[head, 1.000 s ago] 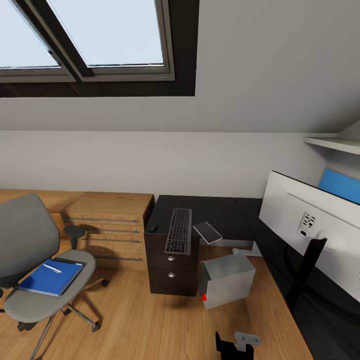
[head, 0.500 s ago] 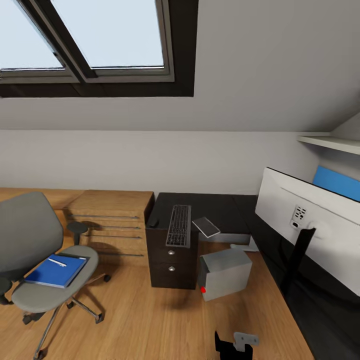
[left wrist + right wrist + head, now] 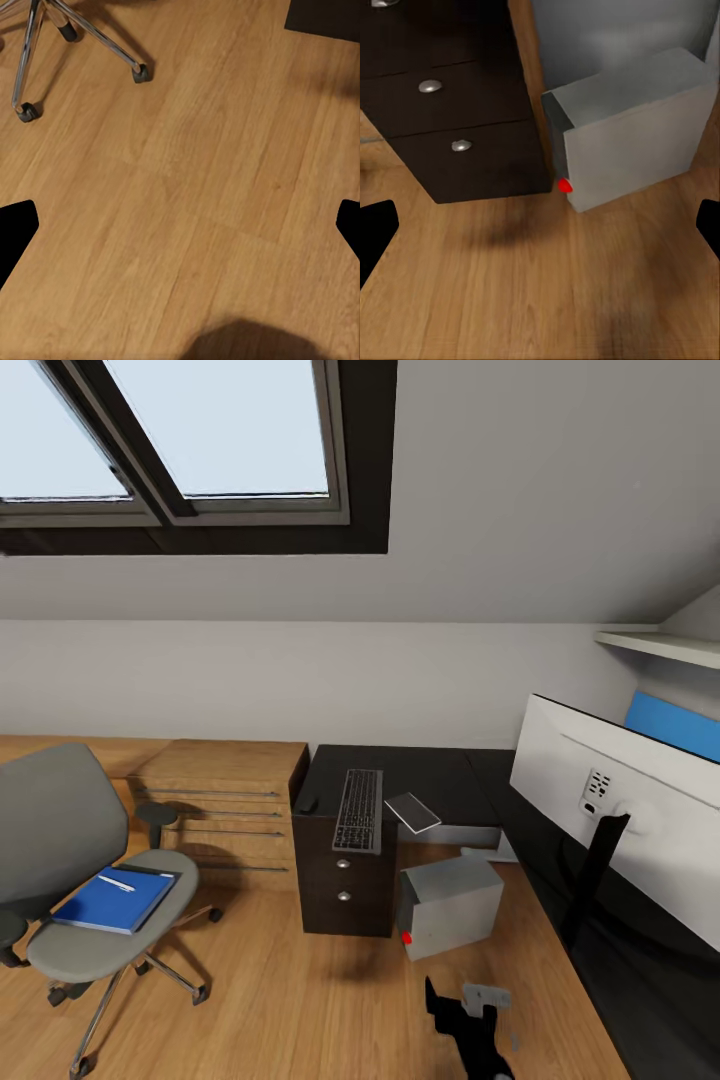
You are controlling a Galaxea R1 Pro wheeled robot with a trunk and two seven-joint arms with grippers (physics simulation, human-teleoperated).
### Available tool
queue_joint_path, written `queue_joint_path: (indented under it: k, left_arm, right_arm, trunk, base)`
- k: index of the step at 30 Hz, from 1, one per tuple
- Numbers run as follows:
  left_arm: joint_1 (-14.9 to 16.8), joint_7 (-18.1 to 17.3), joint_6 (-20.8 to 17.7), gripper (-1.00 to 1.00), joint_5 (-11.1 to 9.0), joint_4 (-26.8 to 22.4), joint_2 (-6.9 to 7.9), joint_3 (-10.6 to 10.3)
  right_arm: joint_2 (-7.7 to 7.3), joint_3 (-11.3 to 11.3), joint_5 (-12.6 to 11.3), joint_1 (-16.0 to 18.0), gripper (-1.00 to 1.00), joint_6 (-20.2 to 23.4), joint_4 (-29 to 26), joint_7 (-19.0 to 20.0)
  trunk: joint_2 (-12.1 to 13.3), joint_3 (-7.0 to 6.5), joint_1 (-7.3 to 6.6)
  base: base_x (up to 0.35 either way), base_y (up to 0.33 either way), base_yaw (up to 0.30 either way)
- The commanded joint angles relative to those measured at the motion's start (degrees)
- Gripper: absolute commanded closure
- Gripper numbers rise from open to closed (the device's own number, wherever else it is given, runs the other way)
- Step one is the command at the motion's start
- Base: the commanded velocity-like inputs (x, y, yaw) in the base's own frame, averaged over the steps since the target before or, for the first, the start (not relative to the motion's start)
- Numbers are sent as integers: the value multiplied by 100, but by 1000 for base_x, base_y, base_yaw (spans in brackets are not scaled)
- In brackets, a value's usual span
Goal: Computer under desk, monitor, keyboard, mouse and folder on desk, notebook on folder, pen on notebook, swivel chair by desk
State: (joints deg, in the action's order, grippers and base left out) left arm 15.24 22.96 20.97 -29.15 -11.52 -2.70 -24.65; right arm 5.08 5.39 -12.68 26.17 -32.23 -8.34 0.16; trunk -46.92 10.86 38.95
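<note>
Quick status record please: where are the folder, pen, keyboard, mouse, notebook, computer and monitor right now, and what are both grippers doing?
folder: flat on swivel chair seat
pen: lying on the folder
keyboard: on desk, above the drawers
mouse: on desk, beside keyboard
notebook: on desk, other side of keyboard
computer: on floor beside drawers
monitor: on desk
left gripper: open, over bare floor
right gripper: open, facing computer

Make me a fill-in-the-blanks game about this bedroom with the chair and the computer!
1. The blue folder lies on the seat of the swivel ____.
2. The pen rests on top of the ____.
3. The keyboard lies on the black ____.
4. The computer's small button is ____.

Missing words: chair, folder, desk, red
</note>
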Motion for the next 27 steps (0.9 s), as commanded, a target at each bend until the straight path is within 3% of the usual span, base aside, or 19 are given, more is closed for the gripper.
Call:
queue_joint_path:
  k: [1,4,6,9,13,14,19,27]
  left_arm:
    - [5,33,16,-100,-37,1,3,-49]
    - [5,33,18,-100,-37,1,5,-46]
    - [5,33,20,-100,-38,1,5,-43]
    - [5,33,21,-100,-38,1,6,-41]
    - [5,33,21,-100,-38,3,6,-40]
    - [5,33,21,-100,-38,2,6,-40]
    - [5,33,21,-100,-38,1,6,-40]
    - [5,33,21,-100,-38,6,6,-40]
  right_arm:
    - [-4,40,-49,7,-100,115,-470,-141]
    - [-10,42,-29,9,-100,510,-1171,-512]
    - [-17,53,36,10,-100,1235,-1941,-1086]
    - [-41,55,315,11,-100,2514,-3123,-1979]
    - [-96,32,469,8,-100,3137,-3817,-2389]
    - [-180,23,522,5,-100,3352,-4041,-2530]
    - [-285,16,580,-22,-100,3483,-3979,-2631]
    - [-340,11,601,-31,-100,2988,-3869,-2655]
  trunk:
    - [-6,9,1]
    - [-6,9,1]
    - [-6,9,1]
    - [-6,9,1]
    - [-6,9,1]
    - [-6,9,1]
    - [-6,9,1]
    - [-6,8,1]
  base:
    - [0,0,0]
    - [0,0,0]
    - [0,0,0]
    - [0,0,0]
    - [0,0,0]
    - [0,0,0]
    - [0,0,0]
    - [0,0,-14]
